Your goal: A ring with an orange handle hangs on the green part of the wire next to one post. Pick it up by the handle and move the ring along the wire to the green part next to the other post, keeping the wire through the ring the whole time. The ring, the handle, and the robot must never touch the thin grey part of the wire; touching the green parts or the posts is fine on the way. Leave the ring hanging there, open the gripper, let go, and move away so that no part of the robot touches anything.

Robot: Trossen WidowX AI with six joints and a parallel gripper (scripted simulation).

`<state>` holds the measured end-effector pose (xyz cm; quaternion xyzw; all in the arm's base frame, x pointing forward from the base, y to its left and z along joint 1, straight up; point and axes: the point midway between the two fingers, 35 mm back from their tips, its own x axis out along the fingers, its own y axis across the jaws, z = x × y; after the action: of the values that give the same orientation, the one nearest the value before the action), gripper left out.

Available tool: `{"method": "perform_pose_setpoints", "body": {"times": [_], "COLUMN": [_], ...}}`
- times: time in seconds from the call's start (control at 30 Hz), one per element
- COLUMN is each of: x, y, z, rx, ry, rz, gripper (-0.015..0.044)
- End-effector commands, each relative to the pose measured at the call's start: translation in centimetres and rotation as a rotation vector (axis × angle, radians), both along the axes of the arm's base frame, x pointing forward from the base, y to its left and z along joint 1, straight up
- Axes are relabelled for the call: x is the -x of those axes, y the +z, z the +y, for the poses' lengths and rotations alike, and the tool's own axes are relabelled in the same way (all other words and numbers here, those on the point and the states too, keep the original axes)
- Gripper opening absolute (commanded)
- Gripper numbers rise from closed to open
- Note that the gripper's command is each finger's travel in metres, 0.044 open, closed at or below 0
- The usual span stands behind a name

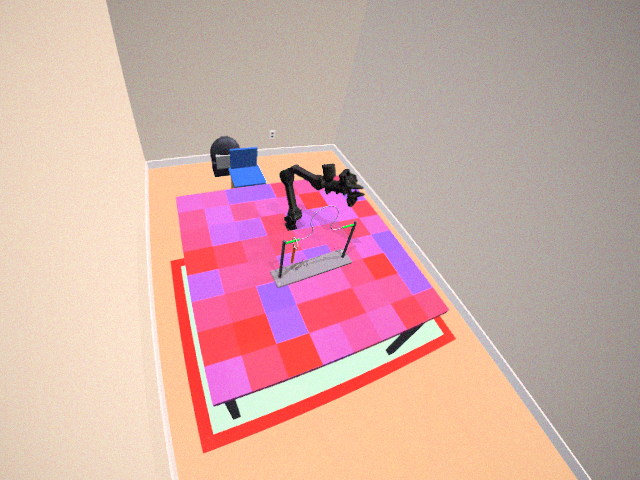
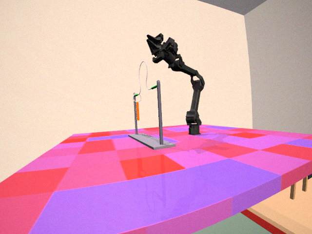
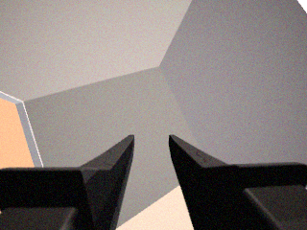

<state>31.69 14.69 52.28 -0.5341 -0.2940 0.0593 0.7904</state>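
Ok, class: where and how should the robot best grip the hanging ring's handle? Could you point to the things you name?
Probably mid-length on the orange handle (image 1: 293, 254) (image 2: 137, 111), jaws closing across its narrow width, coming from the side away from the nearby post (image 1: 282, 260) (image 2: 135, 118): it hangs straight down, long and slim, below the wire.
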Motion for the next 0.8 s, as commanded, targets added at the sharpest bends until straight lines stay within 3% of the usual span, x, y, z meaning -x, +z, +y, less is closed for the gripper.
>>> {"method": "perform_pose_setpoints", "body": {"times": [0.0,0.4,0.77], "x": [0.7,2.8,1.0], "y": [0.7,2.3,-0.4], "z": [-2.1,-7.9,-15.8], "rx": [0.102,0.356,0.398], "ry": [-0.082,-0.337,-0.511], "rz": [-0.107,-0.355,-0.315], "gripper": [0.0160,0.0160,0.0160]}}
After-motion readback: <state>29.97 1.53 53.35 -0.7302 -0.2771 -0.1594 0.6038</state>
